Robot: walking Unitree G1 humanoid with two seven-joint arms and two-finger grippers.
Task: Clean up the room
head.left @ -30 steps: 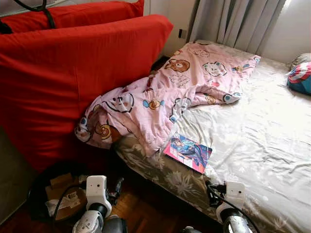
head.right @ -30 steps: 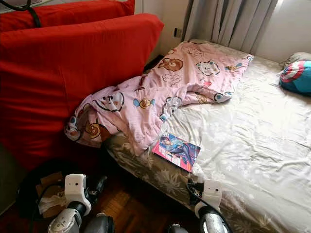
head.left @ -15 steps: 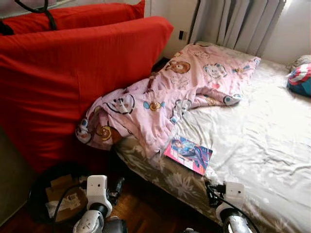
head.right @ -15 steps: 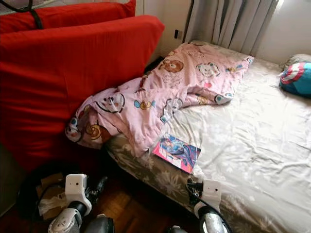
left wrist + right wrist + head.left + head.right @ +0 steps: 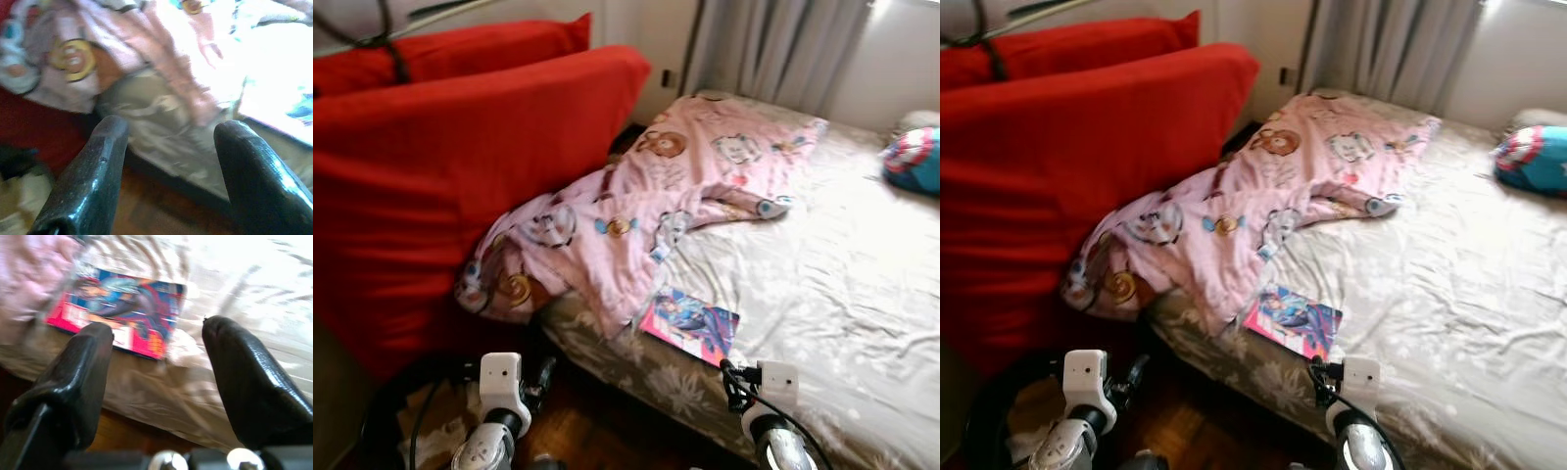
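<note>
A pink and blue comic book (image 5: 690,324) lies flat near the bed's front edge, on the pale floral sheet (image 5: 842,284). A pink cartoon-print blanket (image 5: 636,206) sprawls from the bed's far side down over its left corner. My right gripper (image 5: 159,345) is open, and the comic book (image 5: 117,308) lies just beyond its fingertips. My left gripper (image 5: 168,134) is open too, facing the blanket's hanging corner (image 5: 73,58) and the bed's edge. Both wrists, left (image 5: 501,384) and right (image 5: 773,384), are low at the front.
A big red cushion (image 5: 440,176) leans upright left of the bed. A black bin (image 5: 406,421) with cardboard and paper stands on the wood floor below it. A blue, red and white round cushion (image 5: 913,159) lies at the bed's far right. Grey curtains (image 5: 773,44) hang behind.
The whole picture has shifted and blurred, so the camera has moved; the bed and comic book sit slightly nearer. The things themselves have not moved, and both grippers stay open.
</note>
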